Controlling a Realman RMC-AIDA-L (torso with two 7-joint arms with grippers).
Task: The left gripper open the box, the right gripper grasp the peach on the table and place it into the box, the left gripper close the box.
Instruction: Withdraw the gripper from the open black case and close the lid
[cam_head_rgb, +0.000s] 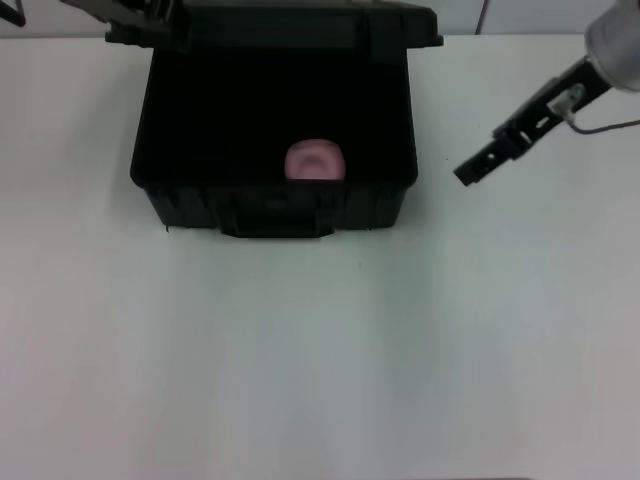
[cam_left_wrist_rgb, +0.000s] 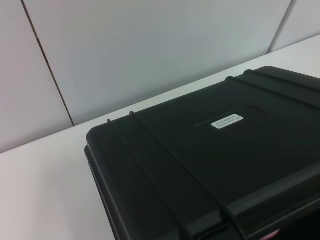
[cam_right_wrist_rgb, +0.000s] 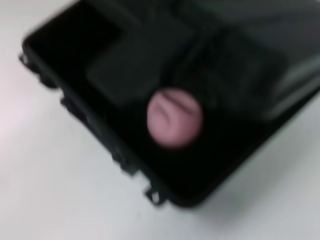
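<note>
The black box (cam_head_rgb: 180, 195) stands open at the back of the white table (cam_head_rgb: 320, 350), its lid (cam_head_rgb: 310, 25) raised at the far side. The pink peach (cam_head_rgb: 316, 161) lies inside the box near its front wall, and the right wrist view shows the peach (cam_right_wrist_rgb: 175, 117) on the dark floor of the box (cam_right_wrist_rgb: 75, 55). My left gripper (cam_head_rgb: 130, 25) is at the lid's far left corner. In the left wrist view, the lid's outer face (cam_left_wrist_rgb: 200, 160) with its white label (cam_left_wrist_rgb: 227, 121) is close up. My right gripper (cam_head_rgb: 468, 173) hangs above the table, right of the box and apart from it.
A pale panelled wall (cam_left_wrist_rgb: 150, 50) rises behind the table's far edge. Bare tabletop stretches in front of the box and to its right, under the right arm (cam_head_rgb: 610, 45).
</note>
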